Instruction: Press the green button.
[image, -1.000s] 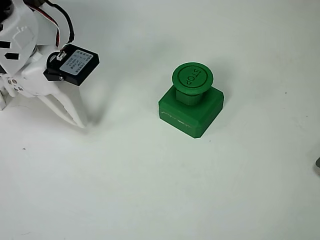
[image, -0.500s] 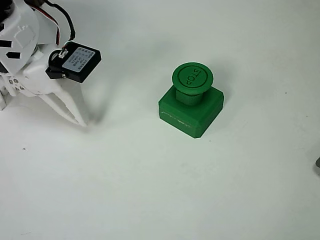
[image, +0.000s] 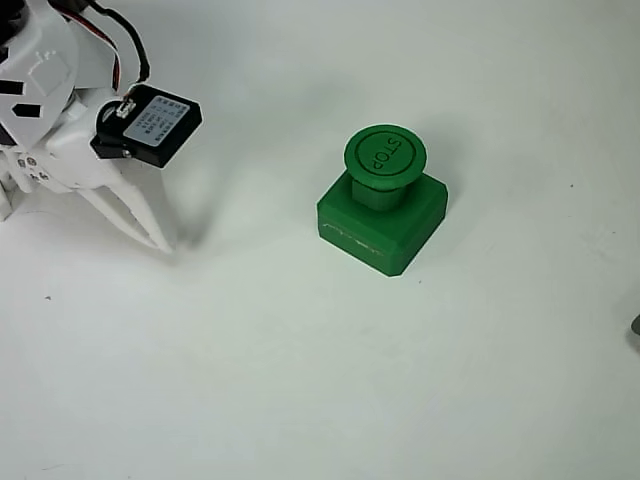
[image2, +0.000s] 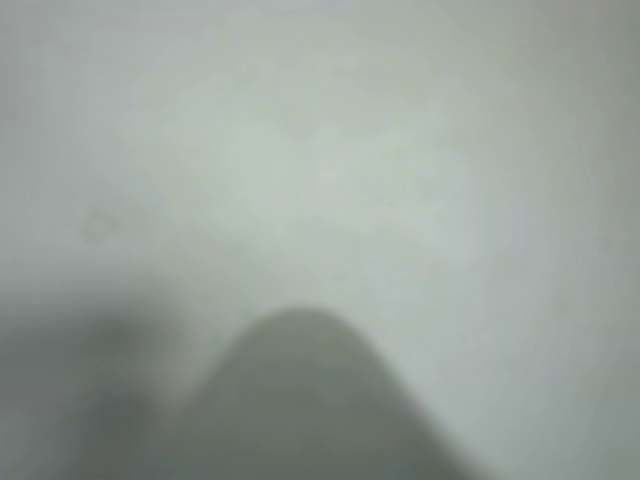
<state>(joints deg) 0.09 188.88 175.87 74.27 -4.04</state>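
Button: the green button is smooth plastic, a round mushroom-shaped cap on a short stem, seated on a square base with bevelled edges; a pale scuffed line runs along the base's lower left edge in the overhead view.
Writing: "STOP" is embossed on the cap inside a raised ring, reading tilted and reversed from above.
Desk: the desk is a plain white matte surface with a few tiny dark specks.
Arm: white moulded plastic, at the upper left of the overhead view, with black and red wires curling above it and a black motor block bearing a small white label whose print is too small to read.
Jaws: white, tapering to one pointed tip near the desk; the two fingers overlap from above, so whether they are apart or together cannot be told.
Placement: the button stands near the middle of the desk, well apart from the jaws, to their right and slightly higher in the overhead view.
Wrist view: blurred; a rounded grey shape rises from the bottom edge against pale surface.
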